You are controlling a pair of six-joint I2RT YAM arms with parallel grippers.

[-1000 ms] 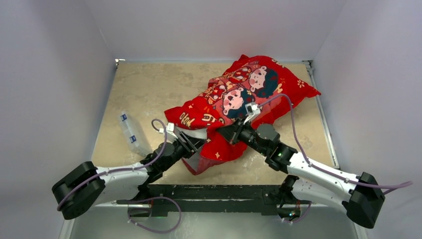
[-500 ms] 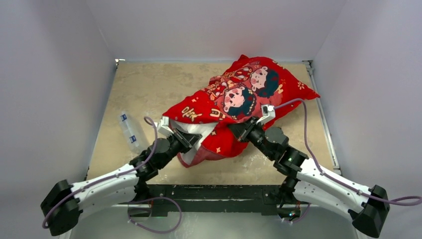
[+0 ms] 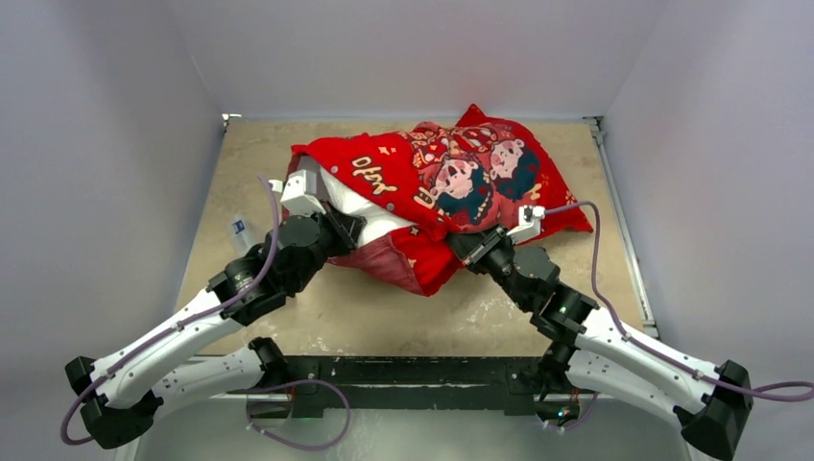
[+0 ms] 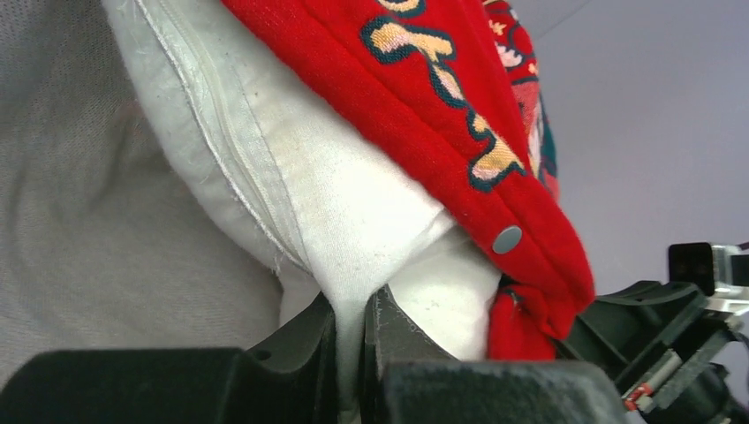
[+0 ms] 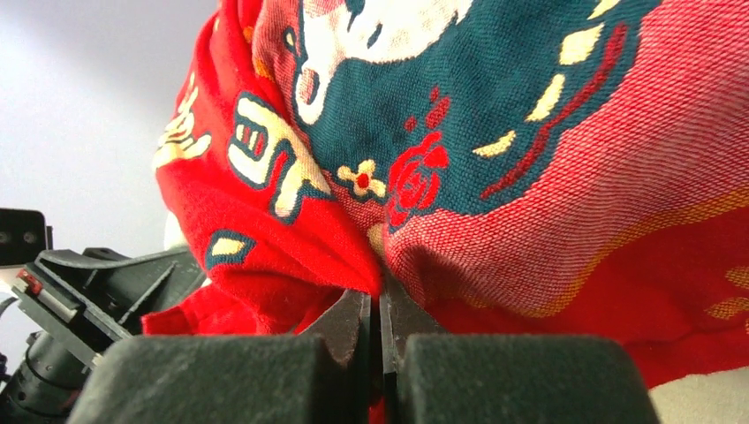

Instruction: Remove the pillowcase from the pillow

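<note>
L gripper (image 4: pixel 351 311) clamped tight on white pillow (image 4: pixel 353 203) corner | R gripper (image 5: pixel 380 309) pinched shut on red pillowcase (image 3: pixel 461 173) | bundle swung to worktop (image 3: pixel 384 307) far half since 1 s ago | more pillow bared toward worktop's left; case prob. only partly off, pull-apart underway

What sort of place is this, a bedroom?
Probably a robot test booth, not a home: plain white walls box in a beige table, a left arm and right arm are bolted at its near edge, handling one pillow in a red pillowcase.
</note>
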